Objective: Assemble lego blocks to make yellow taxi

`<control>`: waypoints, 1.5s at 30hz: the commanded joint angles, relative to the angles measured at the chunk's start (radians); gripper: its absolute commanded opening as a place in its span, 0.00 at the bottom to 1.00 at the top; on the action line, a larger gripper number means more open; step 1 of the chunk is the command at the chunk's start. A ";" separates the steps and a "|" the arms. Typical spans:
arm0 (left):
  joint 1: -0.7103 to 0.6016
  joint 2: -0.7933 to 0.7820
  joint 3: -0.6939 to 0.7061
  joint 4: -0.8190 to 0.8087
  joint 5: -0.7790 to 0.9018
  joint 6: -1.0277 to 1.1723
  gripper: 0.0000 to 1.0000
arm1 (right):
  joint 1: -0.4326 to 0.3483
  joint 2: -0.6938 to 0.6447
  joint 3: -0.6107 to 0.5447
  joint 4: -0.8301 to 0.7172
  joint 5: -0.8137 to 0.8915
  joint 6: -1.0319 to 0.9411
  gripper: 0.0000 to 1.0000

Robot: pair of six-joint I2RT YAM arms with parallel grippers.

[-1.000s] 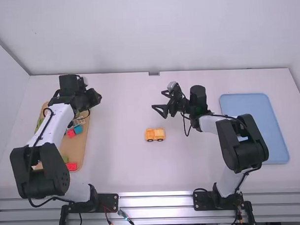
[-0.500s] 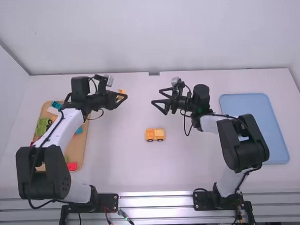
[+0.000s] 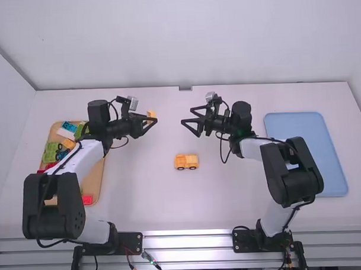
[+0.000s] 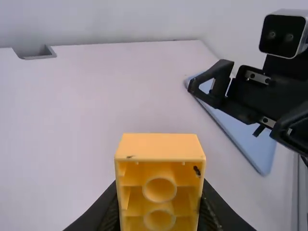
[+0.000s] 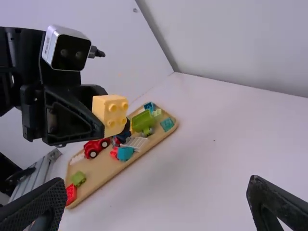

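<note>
High view, clock read from the yellow toy car body with wheels [image 3: 186, 162], which sits on the white table [image 3: 165, 200]. Left gripper [image 3: 151, 120] at eleven o'clock, fingers closed on a yellow plastic studded block [image 3: 150, 113], held above the table (studs visible in right wrist view). Right gripper [image 3: 186, 116] at twelve, fingers wide apart, nothing between them. Light-brown rounded tray [image 3: 98, 179] at nine o'clock, mixed coloured blocks on it; pale blue rectangular tray [image 3: 306, 154] at three.
</note>
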 commanded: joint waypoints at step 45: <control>-0.134 0.148 0.046 0.257 0.418 0.146 0.08 | 0.033 -0.019 0.173 -0.120 -0.373 -0.169 0.85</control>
